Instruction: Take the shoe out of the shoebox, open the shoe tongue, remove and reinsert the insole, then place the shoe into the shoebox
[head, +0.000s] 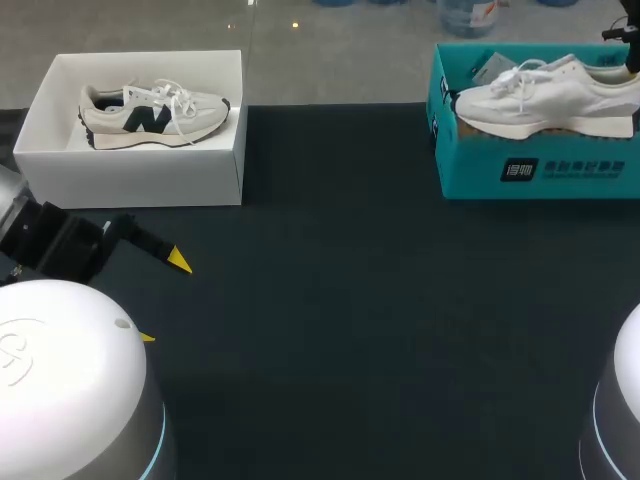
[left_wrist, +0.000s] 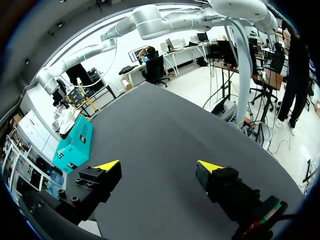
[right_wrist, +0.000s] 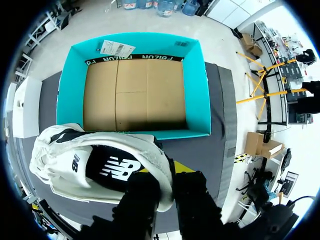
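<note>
A white sneaker (head: 545, 95) hangs over the teal shoebox (head: 540, 165) at the back right of the table. My right gripper (head: 630, 45) is shut on its heel collar. In the right wrist view the sneaker (right_wrist: 100, 160) is pinched at the gripper (right_wrist: 167, 175), one finger inside the heel opening and one outside. Its dark insole shows. Beyond it the teal shoebox (right_wrist: 197, 90) has a bare cardboard floor. My left gripper (head: 164, 299) stands open and holds nothing well above the table's front left. In the left wrist view the gripper (left_wrist: 159, 165) has only dark tabletop ahead.
A white shoebox (head: 140, 160) at the back left holds a white sneaker with a dark logo (head: 150, 113). A paper tag (right_wrist: 116, 48) lies against the teal box's far wall. The dark mat (head: 350, 300) spreads between the two boxes.
</note>
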